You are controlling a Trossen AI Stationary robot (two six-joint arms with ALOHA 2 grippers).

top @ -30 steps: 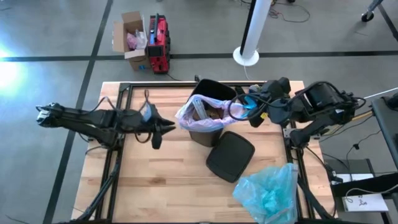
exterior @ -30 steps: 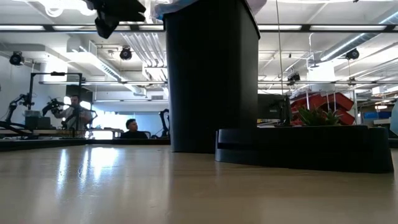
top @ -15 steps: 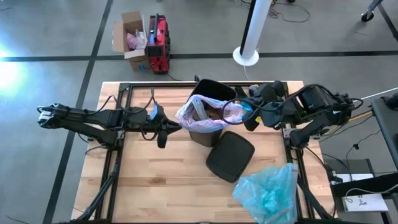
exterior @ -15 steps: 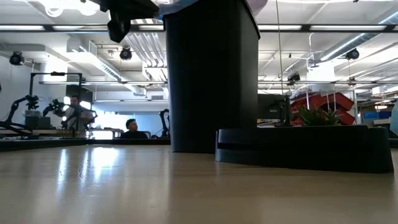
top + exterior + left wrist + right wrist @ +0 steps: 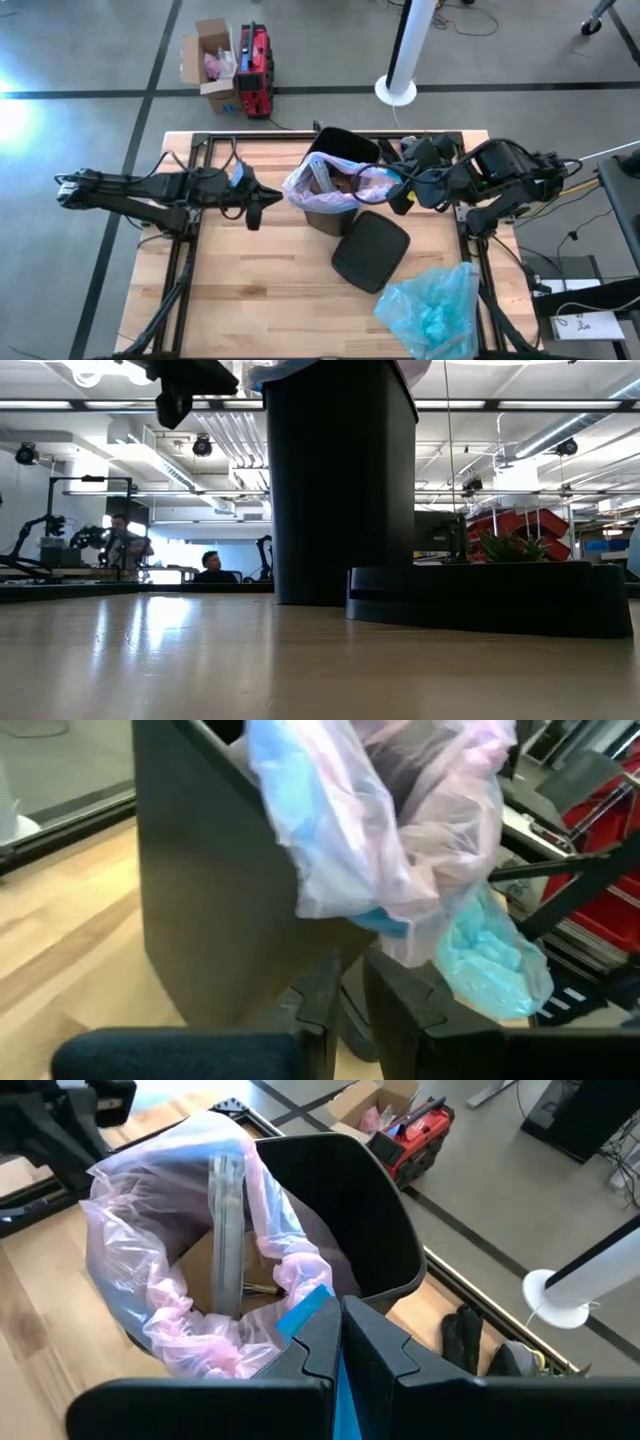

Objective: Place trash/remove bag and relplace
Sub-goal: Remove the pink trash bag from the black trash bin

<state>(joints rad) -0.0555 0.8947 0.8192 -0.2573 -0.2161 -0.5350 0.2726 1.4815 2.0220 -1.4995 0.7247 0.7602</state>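
Retreated left end effector (image 5: 252, 205) beside bag (image 5: 310, 185)

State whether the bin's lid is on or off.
Off. The black lid lies flat on the table beside the bin, whose pink bag gapes open.

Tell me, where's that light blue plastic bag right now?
In the high view, the light blue bag lies crumpled at the table's near right corner, beside the black bin lid.

A wooden table (image 5: 250, 270) bears a black bin (image 5: 335, 160), its lid (image 5: 370, 250) and a blue bag (image 5: 432, 308).
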